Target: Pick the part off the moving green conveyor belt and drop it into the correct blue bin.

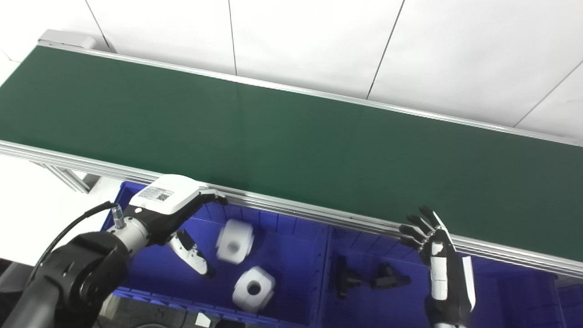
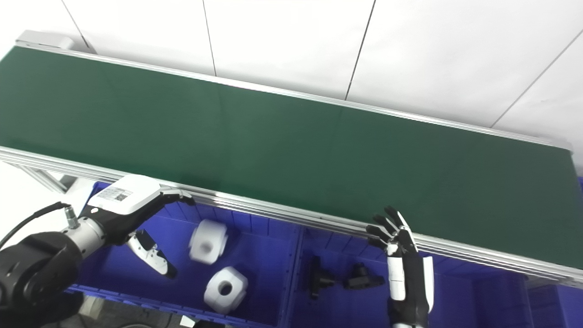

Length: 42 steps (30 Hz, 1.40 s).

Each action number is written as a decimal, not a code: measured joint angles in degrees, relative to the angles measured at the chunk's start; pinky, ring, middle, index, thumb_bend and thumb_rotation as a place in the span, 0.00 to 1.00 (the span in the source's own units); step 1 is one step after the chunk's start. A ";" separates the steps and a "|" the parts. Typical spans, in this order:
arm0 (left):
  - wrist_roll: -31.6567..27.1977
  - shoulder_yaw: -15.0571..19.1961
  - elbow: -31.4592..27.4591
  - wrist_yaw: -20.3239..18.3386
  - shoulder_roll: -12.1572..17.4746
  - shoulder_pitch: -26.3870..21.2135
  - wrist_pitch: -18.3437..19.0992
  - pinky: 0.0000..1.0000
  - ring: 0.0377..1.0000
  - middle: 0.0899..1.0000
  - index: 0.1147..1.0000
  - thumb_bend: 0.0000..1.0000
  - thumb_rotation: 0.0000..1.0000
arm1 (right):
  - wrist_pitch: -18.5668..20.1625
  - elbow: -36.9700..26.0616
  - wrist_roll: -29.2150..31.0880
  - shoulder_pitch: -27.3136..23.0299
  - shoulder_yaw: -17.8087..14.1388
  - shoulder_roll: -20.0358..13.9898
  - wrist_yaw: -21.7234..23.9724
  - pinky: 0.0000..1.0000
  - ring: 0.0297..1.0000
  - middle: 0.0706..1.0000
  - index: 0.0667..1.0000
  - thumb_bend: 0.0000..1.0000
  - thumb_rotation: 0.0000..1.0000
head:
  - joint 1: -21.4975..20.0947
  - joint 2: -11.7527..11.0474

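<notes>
- Left eye view: the green conveyor belt (image 1: 291,136) runs from the upper left to the lower right, and no part lies on its visible surface
- The left hand (image 1: 175,214) hangs over the left blue bin (image 1: 291,269), its fingers spread apart and gripping nothing; its thumb points down into the bin
- A white part (image 1: 235,241), blurred, is in the air or just landing inside that bin, right beside the left hand's thumb and clear of it
- A second white part (image 1: 253,289), blocky with a round hole, rests on the bin floor just below and to the right of the blurred one
- The right blue bin (image 1: 505,296), next along, holds two black parts (image 1: 366,278) lying close together
- The right hand (image 1: 437,255) stands upright over the right bin, fingers spread and pointing at the belt's aluminium rail (image 1: 319,212), holding nothing
- Right eye view: the same layout, seen slightly from the right; the left hand (image 2: 136,205) is spread over the left bin with the blurred white part (image 2: 208,247) free beside it
- The right hand (image 2: 403,259) is open near the rail, with the black parts (image 2: 341,278) just to its left in the bin
</notes>
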 measured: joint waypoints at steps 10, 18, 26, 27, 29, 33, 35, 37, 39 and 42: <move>-9.34 2.86 -6.56 3.61 -6.70 1.37 1.41 0.65 0.76 0.79 0.76 0.89 0.37 | 0.84 -0.02 -0.03 -0.31 0.21 0.50 -0.01 0.68 0.73 0.78 0.87 0.84 0.96 | -3.95 -0.44; -25.49 4.89 0.81 16.49 -23.90 3.64 3.77 0.83 0.91 0.94 0.90 0.71 0.61 | 0.95 0.03 -1.14 -0.51 1.30 2.70 -0.31 0.66 0.72 0.77 0.87 0.82 0.95 | -5.98 -0.61; -43.74 5.56 2.32 24.32 -36.17 4.96 9.00 0.96 0.99 1.00 0.99 0.74 0.64 | 0.95 0.07 -2.63 -0.31 2.32 4.14 -0.67 0.66 0.71 0.77 0.87 0.80 0.96 | -7.74 -0.53; -45.22 5.53 2.85 25.25 -36.23 5.40 9.19 0.98 0.99 1.00 1.00 0.77 0.66 | 0.95 0.07 -2.77 -0.18 2.40 4.29 -0.84 0.66 0.71 0.77 0.87 0.80 0.96 | -8.17 -0.44; -47.60 5.19 3.81 27.32 -36.27 6.41 9.36 0.99 0.99 1.00 1.00 0.78 0.66 | 0.96 0.06 -3.21 0.04 2.52 4.57 -1.19 0.66 0.71 0.78 0.87 0.80 0.97 | -8.18 -0.44; -51.47 4.43 5.21 30.23 -36.48 9.32 9.34 1.00 0.99 1.00 1.00 0.79 0.65 | 0.96 -0.01 -4.51 0.24 3.28 4.94 -1.41 0.66 0.71 0.78 0.87 0.79 0.98 | -12.65 0.18; -52.56 4.41 5.22 30.61 -36.28 9.65 8.97 1.00 1.00 1.00 1.00 0.78 0.65 | 0.96 -0.02 -5.01 0.29 3.73 5.58 -1.63 0.65 0.71 0.77 0.87 0.79 0.97 | -14.75 0.26; -52.82 4.32 5.19 30.32 -34.48 9.36 6.97 1.00 1.00 1.00 1.00 0.77 0.67 | 0.95 -0.02 -5.54 0.28 4.29 6.42 -1.84 0.64 0.71 0.77 0.86 0.78 0.97 | -15.90 0.26; -53.57 4.72 5.10 29.27 -29.86 8.90 3.63 1.00 1.00 1.00 1.00 0.75 0.68 | 0.94 -0.01 -7.04 0.41 4.90 7.71 -2.93 0.65 0.72 0.78 0.86 0.77 0.97 | -20.10 0.27; -53.59 6.36 5.23 29.15 -25.29 9.02 1.30 0.98 0.99 1.00 1.00 0.78 0.67 | 0.93 0.05 -8.74 0.46 5.42 8.59 -4.10 0.65 0.72 0.78 0.85 0.76 0.97 | -24.68 0.09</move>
